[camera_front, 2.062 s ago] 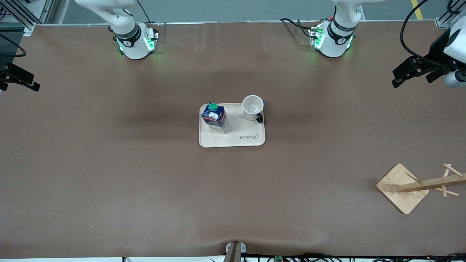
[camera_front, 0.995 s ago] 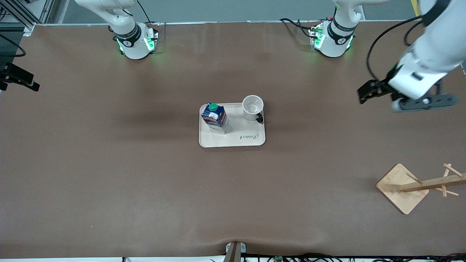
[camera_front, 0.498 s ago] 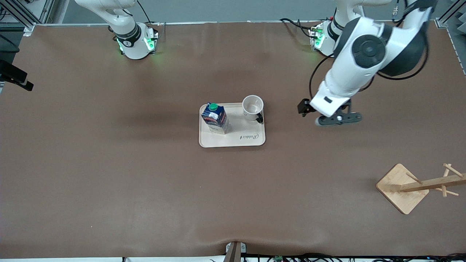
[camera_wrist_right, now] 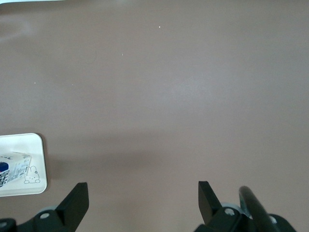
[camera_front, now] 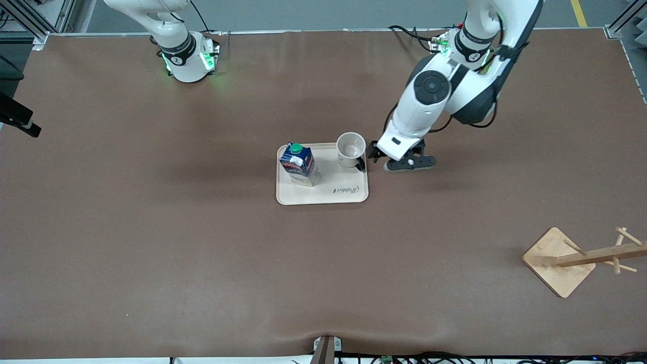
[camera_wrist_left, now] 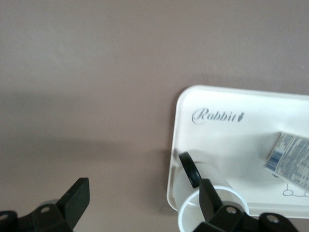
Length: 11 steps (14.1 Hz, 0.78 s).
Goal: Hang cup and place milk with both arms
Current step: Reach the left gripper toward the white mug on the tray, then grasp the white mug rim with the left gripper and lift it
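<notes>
Centrally on the brown table [camera_front: 151, 242] sits a cream tray [camera_front: 323, 194] printed with the word "Rabbit", and both task items stand on it. The cup [camera_front: 350, 148], a small white mug, stands upright and mouth up in the tray corner toward the left arm's end and farther from the front camera; its black loop handle [camera_front: 360, 164] points toward the tray's edge at the left arm's end. The milk [camera_front: 299, 163], a dark blue carton with a green screw cap, stands upright on the tray toward the right arm's end, apart from the cup. The left arm [camera_front: 429, 96] reaches from its base to above the table beside the tray, and the left gripper [camera_front: 375, 154] is just beside the cup's handle, still well above the table near the tray's edge. Its fingers [camera_wrist_left: 77, 195] are spread wide and grip nothing; the left wrist view shows the cup's handle [camera_wrist_left: 189, 169] and rim [camera_wrist_left: 212, 212] close by one finger, with the tray corner [camera_wrist_left: 181, 104] and part of the carton [camera_wrist_left: 289, 159] also in frame. The right gripper [camera_front: 20, 121] shows only partly at the edge of the front view, at the right arm's end of the table and well apart from the tray. Its fingers [camera_wrist_right: 77, 200] are likewise spread apart and empty, over bare table, with one tray corner [camera_wrist_right: 36, 145] visible in the right wrist view. A wooden mug rack [camera_front: 576, 258] stands near the front camera at the left arm's end, well apart from the tray.
</notes>
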Available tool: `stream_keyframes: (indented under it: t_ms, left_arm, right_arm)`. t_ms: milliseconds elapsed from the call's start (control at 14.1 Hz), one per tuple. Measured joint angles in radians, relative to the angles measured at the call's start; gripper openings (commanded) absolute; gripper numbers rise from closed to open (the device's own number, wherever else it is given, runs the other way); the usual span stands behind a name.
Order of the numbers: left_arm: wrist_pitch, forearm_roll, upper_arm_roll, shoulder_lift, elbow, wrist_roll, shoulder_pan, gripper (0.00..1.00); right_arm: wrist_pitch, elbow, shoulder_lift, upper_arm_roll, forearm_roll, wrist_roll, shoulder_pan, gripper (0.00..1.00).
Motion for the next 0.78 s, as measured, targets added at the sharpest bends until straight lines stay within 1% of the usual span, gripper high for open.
stream_keyframes:
  t_ms: [284, 498, 569, 711, 782]
  left_arm:
    - [0.002, 0.004, -0.001, 0.061, 0.0, -0.181, -0.092, 0.99]
    - [0.002, 0.005, -0.001, 0.095, -0.001, -0.296, -0.154, 0.77]
    - [0.002, 0.005, -0.001, 0.107, -0.002, -0.317, -0.168, 0.68]
    - [0.002, 0.005, -0.001, 0.133, -0.002, -0.34, -0.184, 0.58]
    - [0.002, 0.005, -0.001, 0.145, -0.002, -0.346, -0.186, 0.43]
  right_arm:
    - [0.0, 0.0, 0.024, 0.002, 0.0, 0.0, 0.002, 1.0]
    - [0.0, 0.0, 0.035, 0.002, 0.0, 0.0, 0.002, 1.0]
    - [0.0, 0.0, 0.035, 0.002, 0.0, 0.0, 0.002, 1.0]
    - [0.0, 0.0, 0.035, 0.002, 0.0, 0.0, 0.002, 1.0]
    - [0.0, 0.0, 0.036, 0.002, 0.0, 0.0, 0.002, 1.0]
